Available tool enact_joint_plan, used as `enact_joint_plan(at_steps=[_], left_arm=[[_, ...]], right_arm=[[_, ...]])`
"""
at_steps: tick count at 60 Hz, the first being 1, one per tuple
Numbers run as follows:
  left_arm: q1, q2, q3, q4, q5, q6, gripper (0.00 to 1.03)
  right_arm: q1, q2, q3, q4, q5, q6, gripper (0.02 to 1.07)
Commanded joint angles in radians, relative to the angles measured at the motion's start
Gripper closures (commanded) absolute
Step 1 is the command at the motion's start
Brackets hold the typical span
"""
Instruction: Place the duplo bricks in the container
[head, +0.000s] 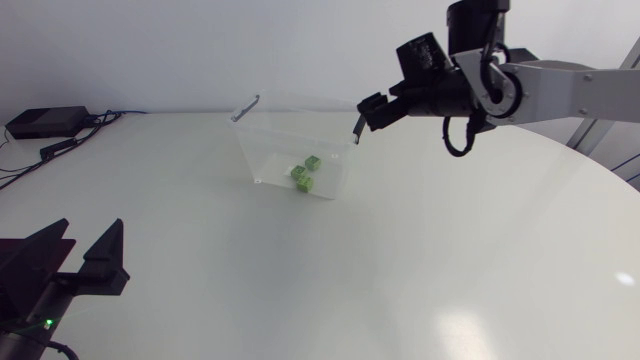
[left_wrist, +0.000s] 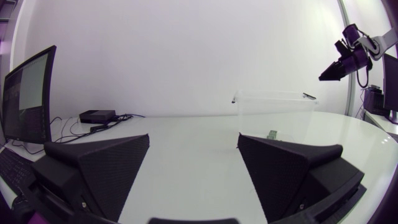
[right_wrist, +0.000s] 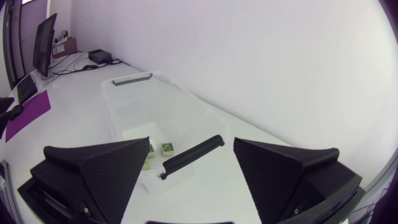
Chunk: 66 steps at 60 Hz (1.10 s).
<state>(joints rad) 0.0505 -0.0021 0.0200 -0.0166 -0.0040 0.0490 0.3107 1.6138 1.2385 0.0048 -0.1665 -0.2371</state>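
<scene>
Nearest, at the near-left of the table (head: 450, 270), the L claw (head: 92, 228) sits well above the tabletop. Its fingers are well apart w/ nothing btwn them. In the left wrist view the L claw (left_wrist: 193, 140) shows only bare table in its gap.

The task's things are well apart from it, farther off and to the right. The clear container (head: 290, 150) stands upright approx mid-table, top open, w/ a dark grey handle bar at each short end. From the left wrist view the container (left_wrist: 273, 112) is ahead of the L claw, off to one finger's side.

The green duplo bricks (head: 303, 177) lie on the container floor, toward its near-right corner, close together. At least 2; exact count can't be told. A bit of one of the duplo bricks (left_wrist: 272, 134) shows thru the clear wall.

Farther right, the R arm (head: 560, 90) comes in from the far-right. The R claw (head: 368, 115) hangs above the container's right end, just beside the right handle (head: 357, 126); contact can't be told. In the right wrist view the R claw (right_wrist: 191, 142) is spread apart and empty. The right handle (right_wrist: 193, 155) shows below the gap. The duplo bricks (right_wrist: 166, 147) lie under the claw, inside the container (right_wrist: 118, 115), nearer one finger. From the left wrist view the R claw (left_wrist: 336, 68) is higher than the container rim.

Far-left on the table: a black box (head: 40, 122) w/ cables.
</scene>
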Motion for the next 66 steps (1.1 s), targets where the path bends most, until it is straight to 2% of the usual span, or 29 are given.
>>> enact_joint_plan(at_steps=[1, 17, 25, 37, 40, 46, 51, 66], left_arm=[[0.008, -0.01, -0.018, 0.009, 0.006, 0.005, 0.04], [0.006, -0.01, -0.018, 0.009, 0.006, 0.005, 0.04], [0.008, -0.01, -0.018, 0.009, 0.006, 0.005, 0.04], [0.008, -0.01, -0.018, 0.009, 0.006, 0.005, 0.04], [0.008, -0.01, -0.018, 0.009, 0.006, 0.005, 0.04], [0.008, -0.01, -0.018, 0.009, 0.006, 0.005, 0.04], [0.008, -0.01, -0.018, 0.009, 0.006, 0.005, 0.04], [-0.008, -0.007, -0.019, 0.011, 0.005, -0.009, 0.04]], right_arm=[[-0.021, -0.086, -0.053, -0.002, 0.024, 0.021, 0.06], [-0.107, -0.342, -0.201, 0.003, 0.111, 0.022, 0.06], [-0.12, -0.505, -0.363, 0.083, 0.142, 0.039, 0.06], [-0.119, -0.758, -0.614, 0.195, 0.248, 0.062, 0.06], [-0.122, -0.85, -0.729, 0.262, 0.295, 0.061, 0.06], [-0.134, -0.979, -0.899, 0.334, 0.305, 0.039, 0.06], [-0.173, -1.121, -1.007, 0.336, 0.298, 0.035, 0.06], [-0.209, -1.249, -1.068, 0.248, 0.264, 0.088, 0.06]])
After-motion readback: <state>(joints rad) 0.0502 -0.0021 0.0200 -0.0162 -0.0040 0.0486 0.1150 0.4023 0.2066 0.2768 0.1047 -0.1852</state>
